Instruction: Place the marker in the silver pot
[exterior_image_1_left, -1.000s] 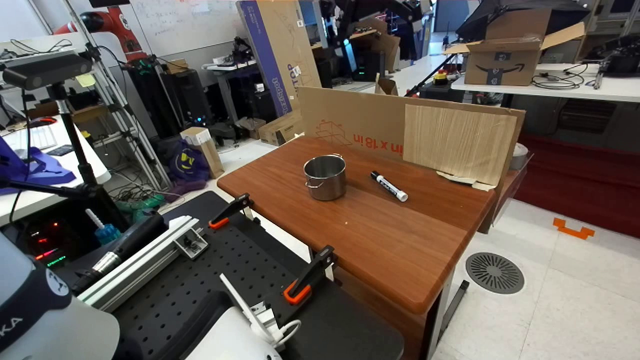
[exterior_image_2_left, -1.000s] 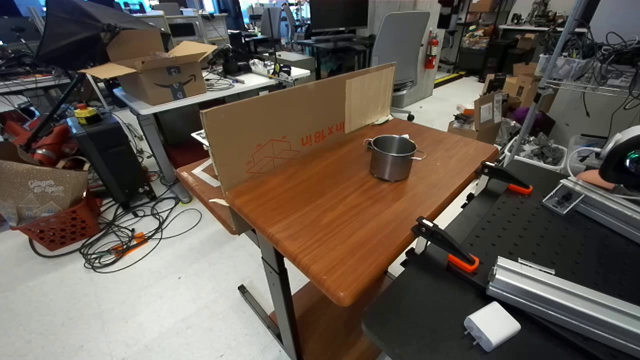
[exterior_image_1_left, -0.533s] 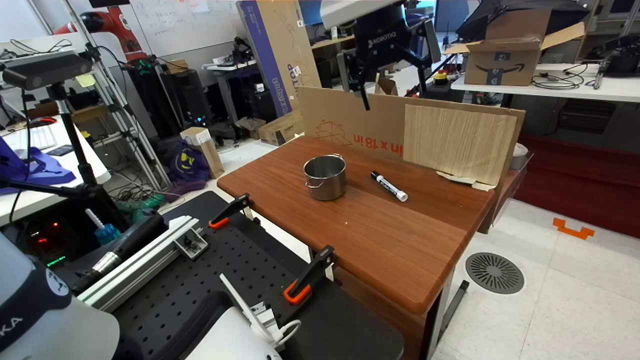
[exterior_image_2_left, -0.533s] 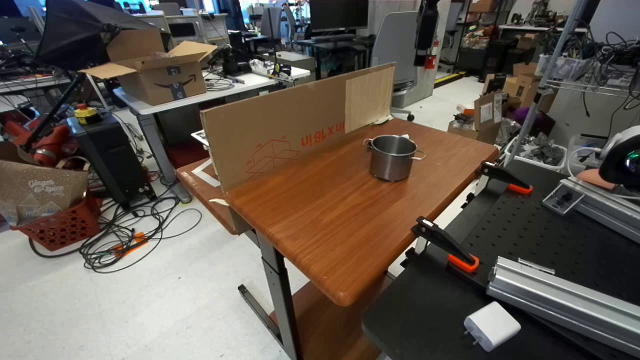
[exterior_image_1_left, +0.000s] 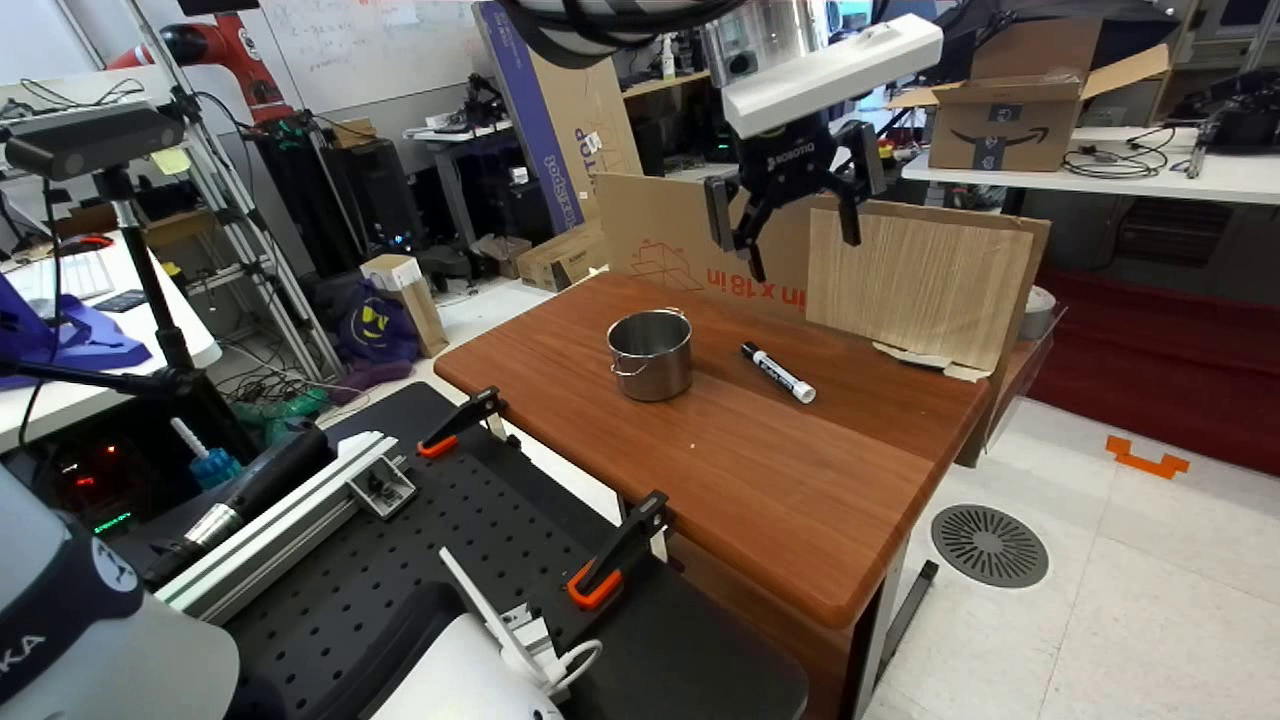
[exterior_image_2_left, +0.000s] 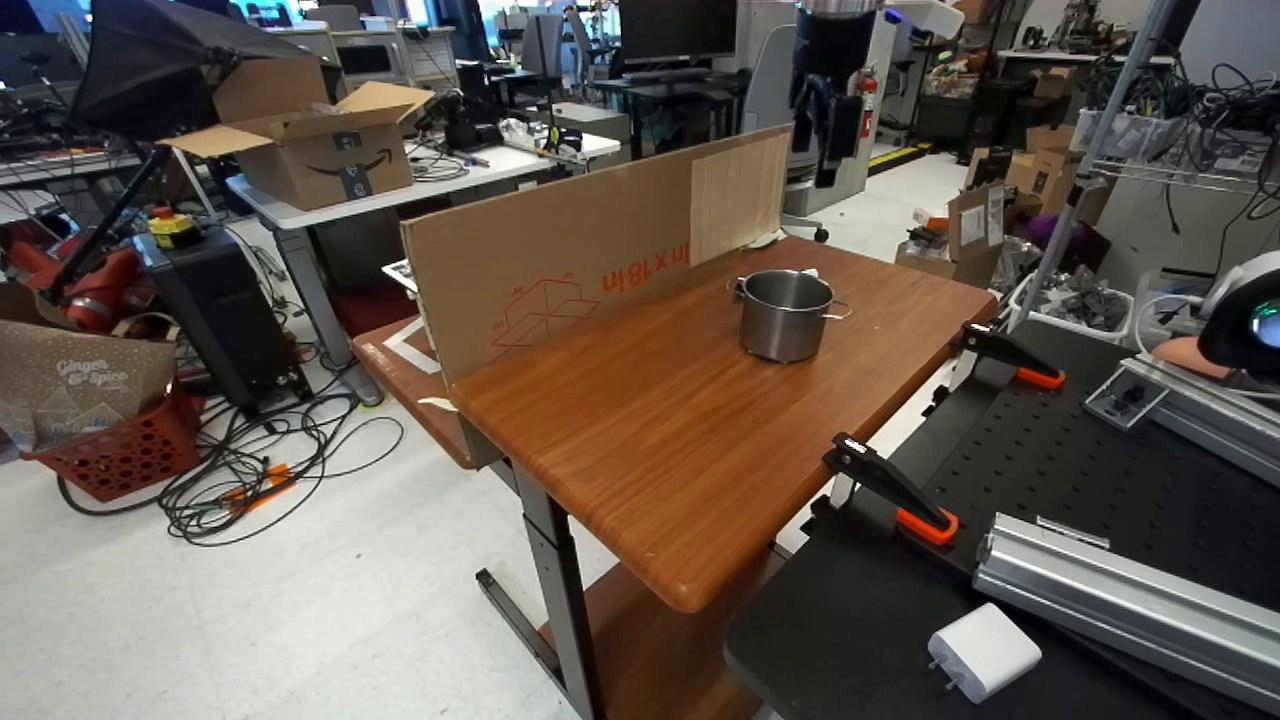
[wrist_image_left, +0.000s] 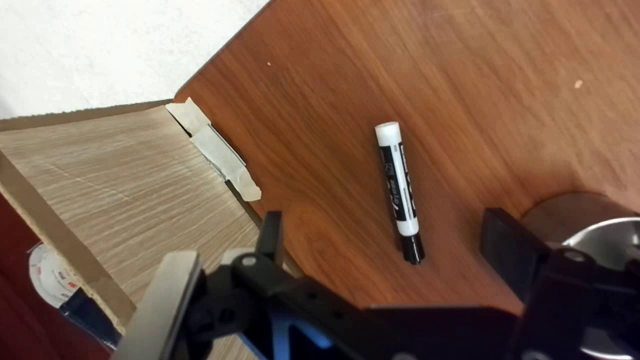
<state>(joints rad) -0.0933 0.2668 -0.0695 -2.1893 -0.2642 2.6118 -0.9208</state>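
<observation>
One marker (exterior_image_1_left: 778, 373) lies on the table (exterior_image_1_left: 760, 480), near the upright silver pot (exterior_image_1_left: 650, 360) and outside it. Above the table hangs the tool (exterior_image_1_left: 804, 259), its jaws spread apart. A cardboard sheet (exterior_image_1_left: 645, 215) stands along the table's edge.

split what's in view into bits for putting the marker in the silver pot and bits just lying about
For the job:
marker, lying on the wooden table
silver pot, upright on the same table
tool, open above the table

Just lying about:
white plug adapter
open cardboard box
red basket
</observation>
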